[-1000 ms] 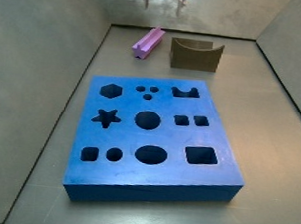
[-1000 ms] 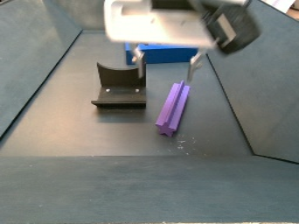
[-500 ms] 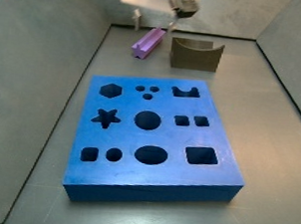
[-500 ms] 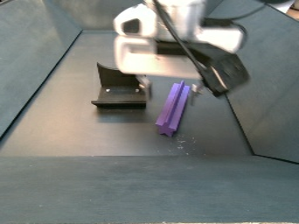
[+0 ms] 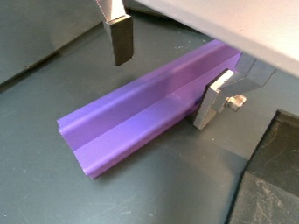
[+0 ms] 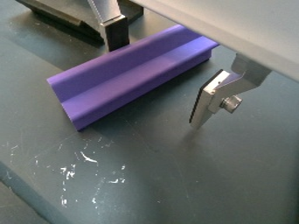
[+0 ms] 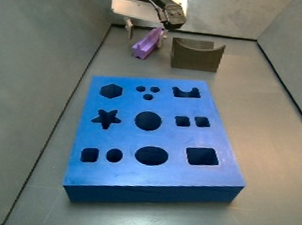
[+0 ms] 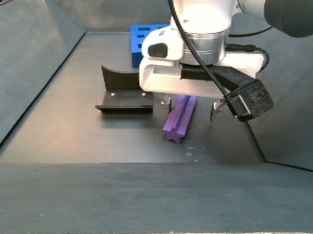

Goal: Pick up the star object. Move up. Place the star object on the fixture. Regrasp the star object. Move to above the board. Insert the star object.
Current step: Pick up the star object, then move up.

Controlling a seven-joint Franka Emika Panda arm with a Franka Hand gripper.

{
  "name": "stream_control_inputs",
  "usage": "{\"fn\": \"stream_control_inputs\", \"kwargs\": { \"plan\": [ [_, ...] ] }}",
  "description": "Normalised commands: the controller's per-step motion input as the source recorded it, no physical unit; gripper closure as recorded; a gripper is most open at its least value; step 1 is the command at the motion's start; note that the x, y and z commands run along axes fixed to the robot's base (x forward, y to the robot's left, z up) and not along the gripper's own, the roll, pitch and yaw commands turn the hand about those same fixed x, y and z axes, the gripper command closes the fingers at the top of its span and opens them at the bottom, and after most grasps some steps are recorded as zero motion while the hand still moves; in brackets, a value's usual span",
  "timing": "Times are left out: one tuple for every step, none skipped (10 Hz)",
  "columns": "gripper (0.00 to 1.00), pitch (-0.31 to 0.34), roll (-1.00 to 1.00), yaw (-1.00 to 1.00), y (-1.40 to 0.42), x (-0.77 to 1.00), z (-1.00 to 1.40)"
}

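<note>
In a side view the blue board [image 7: 156, 135] lies nearest, and beyond it at about 12 o'clock the star object [image 7: 147, 43] lies flat on the tabletop beside the fixture [image 7: 196, 55], long axis running 7-to-1, the claw [image 5: 170, 77] straddling it, fingers apart

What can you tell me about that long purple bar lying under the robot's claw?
The star object is a long purple prism with lengthwise ridges and grooves, smooth and slightly glossy, like plastic. It lies flat on the dark grey floor, beside the fixture and away from the blue board. The gripper is lowered around it with its jaws open: one finger stands on each long side, and in the wrist views neither clearly touches it. Only the floor bears it.
</note>
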Motion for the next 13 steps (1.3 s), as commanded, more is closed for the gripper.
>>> {"fn": "stream_control_inputs", "kwargs": {
  "plan": [
    [0.0, 0.0, 0.0, 0.0, 0.0, 0.0, 0.0],
    [1.0, 0.0, 0.0, 0.0, 0.0, 0.0, 0.0],
    [1.0, 0.0, 0.0, 0.0, 0.0, 0.0, 0.0],
    [1.0, 0.0, 0.0, 0.0, 0.0, 0.0, 0.0],
    [1.0, 0.0, 0.0, 0.0, 0.0, 0.0, 0.0],
    [1.0, 0.0, 0.0, 0.0, 0.0, 0.0, 0.0],
    [1.0, 0.0, 0.0, 0.0, 0.0, 0.0, 0.0],
    [1.0, 0.0, 0.0, 0.0, 0.0, 0.0, 0.0],
    [1.0, 0.0, 0.0, 0.0, 0.0, 0.0, 0.0],
    [1.0, 0.0, 0.0, 0.0, 0.0, 0.0, 0.0],
    [1.0, 0.0, 0.0, 0.0, 0.0, 0.0, 0.0],
    [1.0, 0.0, 0.0, 0.0, 0.0, 0.0, 0.0],
    [1.0, 0.0, 0.0, 0.0, 0.0, 0.0, 0.83]
  ]
}}
